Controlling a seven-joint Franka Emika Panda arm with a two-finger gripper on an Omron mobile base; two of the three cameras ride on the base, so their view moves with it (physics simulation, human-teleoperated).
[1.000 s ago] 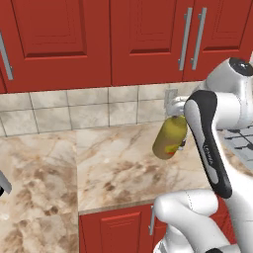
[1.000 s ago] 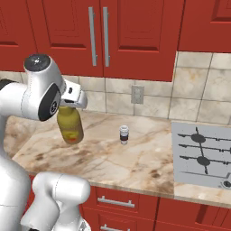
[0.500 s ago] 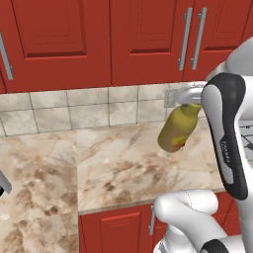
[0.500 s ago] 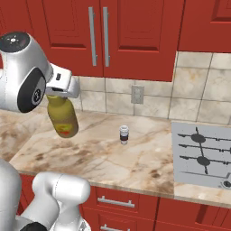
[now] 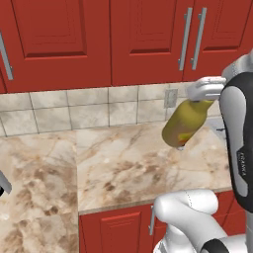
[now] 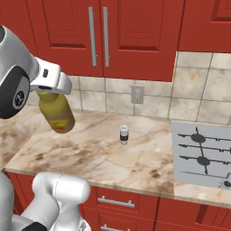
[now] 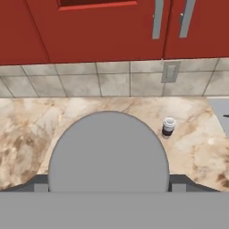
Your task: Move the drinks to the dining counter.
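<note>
The bottle is olive-yellow, with a red and yellow label low on its body; seen end-on in the hand view, its cap is plain flat grey. The small container is white with a dark band round its middle. The worktop is beige-brown marble, veined in darker brown and cream. The backsplash tiles are pale grey-beige with darker grout lines. The cabinet doors are deep red with grey metal handles. The stovetop is light grey with black burners. The wall outlet is grey.
</note>
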